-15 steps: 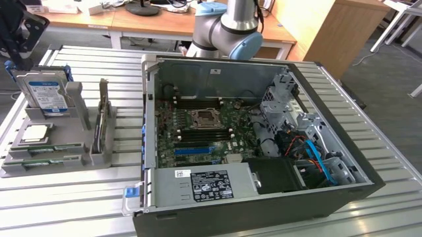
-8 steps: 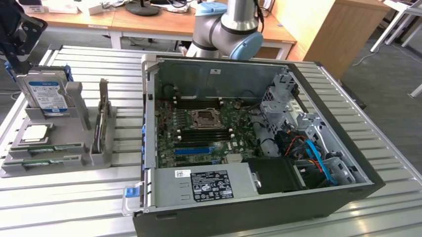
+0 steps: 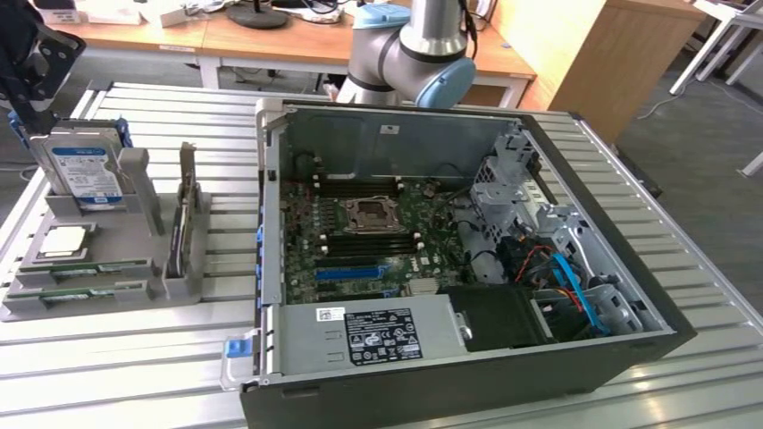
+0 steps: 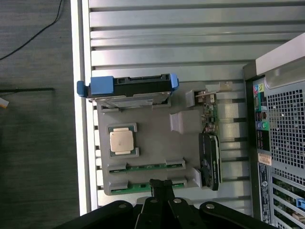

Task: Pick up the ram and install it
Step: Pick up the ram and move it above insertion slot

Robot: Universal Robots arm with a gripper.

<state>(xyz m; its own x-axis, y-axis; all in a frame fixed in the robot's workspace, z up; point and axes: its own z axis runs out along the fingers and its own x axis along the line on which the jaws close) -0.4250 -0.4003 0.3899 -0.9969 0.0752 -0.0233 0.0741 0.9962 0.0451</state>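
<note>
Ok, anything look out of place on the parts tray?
Nothing stands out. Both ram sticks lie in their slots on the tray, the CPU sits square, the drive and card stand upright. The shut tool hangs over one stick.

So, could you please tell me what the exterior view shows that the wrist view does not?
The exterior view adds the inside of the open black computer case: the green motherboard, the silver power supply, and the arm's grey-and-blue joint. The wrist view adds the perforated rear panel. Both share the grey parts holder with two green ram sticks, a blue-bracketed hard drive and a square silver processor.
</note>
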